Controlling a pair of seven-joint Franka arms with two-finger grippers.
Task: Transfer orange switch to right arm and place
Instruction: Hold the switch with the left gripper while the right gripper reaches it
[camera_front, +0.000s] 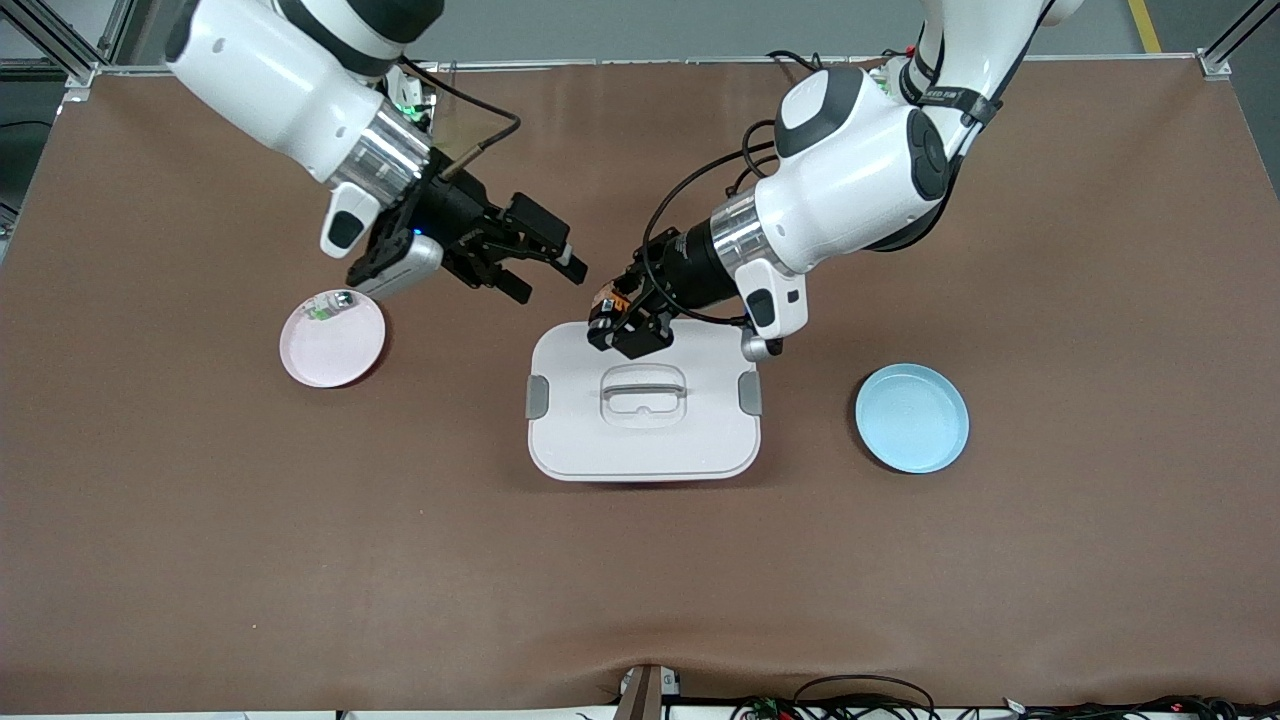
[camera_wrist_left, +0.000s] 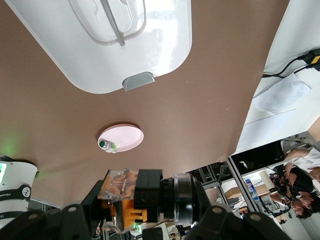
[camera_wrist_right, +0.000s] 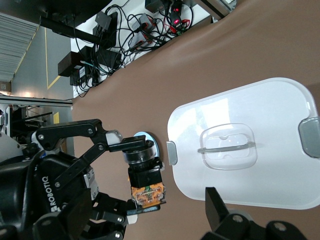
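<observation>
Orange switch (camera_front: 604, 300) is clamped between the shut jaws of the left gripper (camera_front: 612, 322), over the white lidded box (camera_front: 643, 440). Right gripper (camera_front: 545, 268) is held wide open and empty, just beside the switch. Handover and placement are judged still outstanding.
</observation>
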